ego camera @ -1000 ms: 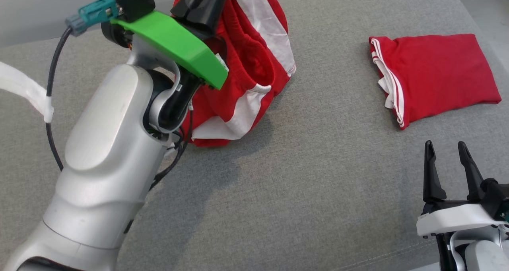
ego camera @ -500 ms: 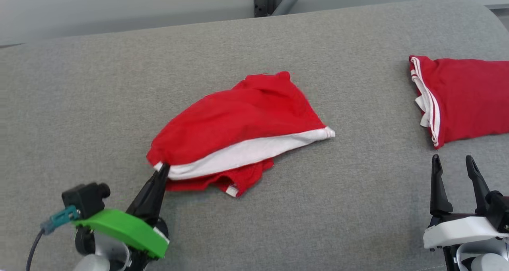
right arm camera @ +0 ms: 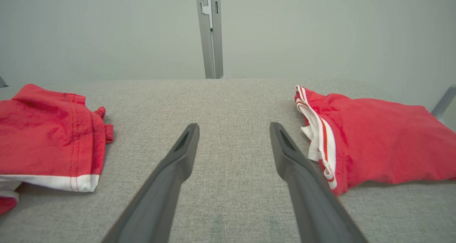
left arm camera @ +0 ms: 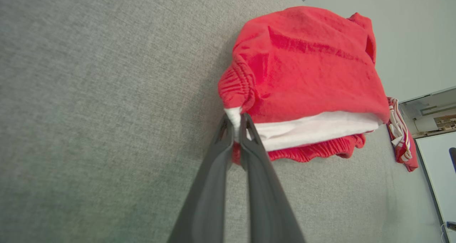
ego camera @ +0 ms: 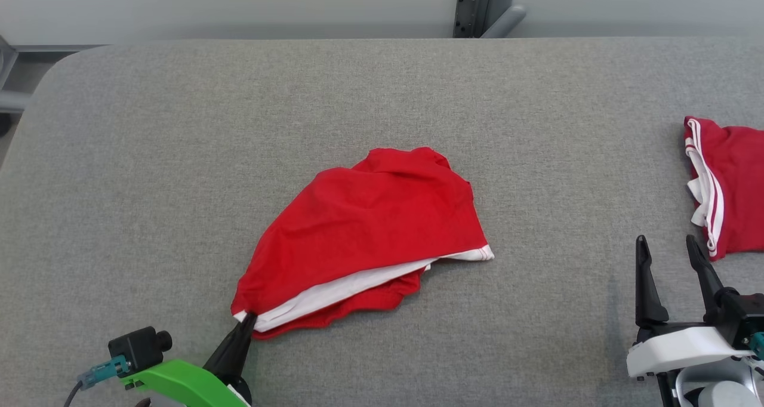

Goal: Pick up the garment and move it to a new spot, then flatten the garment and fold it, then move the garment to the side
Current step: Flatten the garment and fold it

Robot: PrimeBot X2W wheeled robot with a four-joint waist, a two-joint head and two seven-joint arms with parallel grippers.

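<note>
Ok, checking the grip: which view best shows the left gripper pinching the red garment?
Left wrist view: close up, the left gripper is shut on the white corner of the red garment. Head view shows it small, lower left. Right wrist view catches the garment's far end.

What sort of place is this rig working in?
Probably a lab or test cell for garment folding, not a home: a grey fabric-covered table, a bare pale wall with a metal post behind it, plus a crumpled red garment and a folded red garment.

soft matt red cloth garment (ego camera: 370,216), coarse woven grey fabric surface (ego camera: 179,156), smooth green plastic cover (ego camera: 179,381)
</note>
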